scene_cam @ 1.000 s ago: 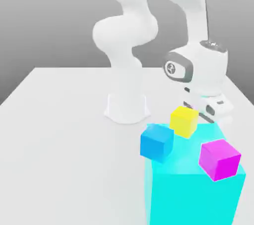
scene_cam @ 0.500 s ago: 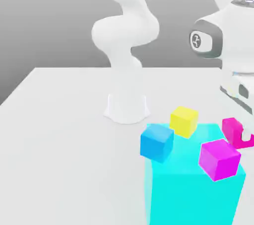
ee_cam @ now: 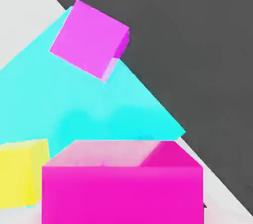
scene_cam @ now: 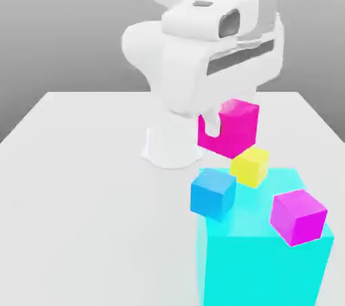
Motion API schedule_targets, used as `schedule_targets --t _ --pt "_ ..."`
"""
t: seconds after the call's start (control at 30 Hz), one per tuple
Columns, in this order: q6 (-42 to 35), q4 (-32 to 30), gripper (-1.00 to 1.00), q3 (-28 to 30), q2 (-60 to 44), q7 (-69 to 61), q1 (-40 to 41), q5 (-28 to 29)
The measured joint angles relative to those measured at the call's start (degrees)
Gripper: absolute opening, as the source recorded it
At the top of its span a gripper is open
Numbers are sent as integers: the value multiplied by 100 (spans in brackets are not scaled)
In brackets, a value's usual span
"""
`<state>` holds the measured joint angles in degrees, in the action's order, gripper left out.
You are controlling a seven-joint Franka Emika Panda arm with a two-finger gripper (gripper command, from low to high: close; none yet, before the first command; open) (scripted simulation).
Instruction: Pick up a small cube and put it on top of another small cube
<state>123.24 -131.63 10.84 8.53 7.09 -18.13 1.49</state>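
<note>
One plain hot-pink cube [scene_cam: 230, 129], clenched in the white arm's end effector [scene_cam: 219, 131], hangs just above the small yellow cube [scene_cam: 251, 166] that awaits it below

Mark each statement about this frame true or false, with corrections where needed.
1. The gripper holds the hot-pink cube off the table. True.
2. The hot-pink cube already rests on the yellow cube. False: it hangs just above it, not set down.
3. The violet-magenta cube sits on the large cyan cube. True.
4. The blue cube is on the exterior view's right of the violet-magenta cube. False: it is to its left.
</note>
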Motion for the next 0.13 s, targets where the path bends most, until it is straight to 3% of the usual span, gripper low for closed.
schedule_targets --t 0.03,0.13 --pt "152 -98 100 8 -60 -2 4 -6" --pt "152 -98 100 8 -60 -2 4 -7"
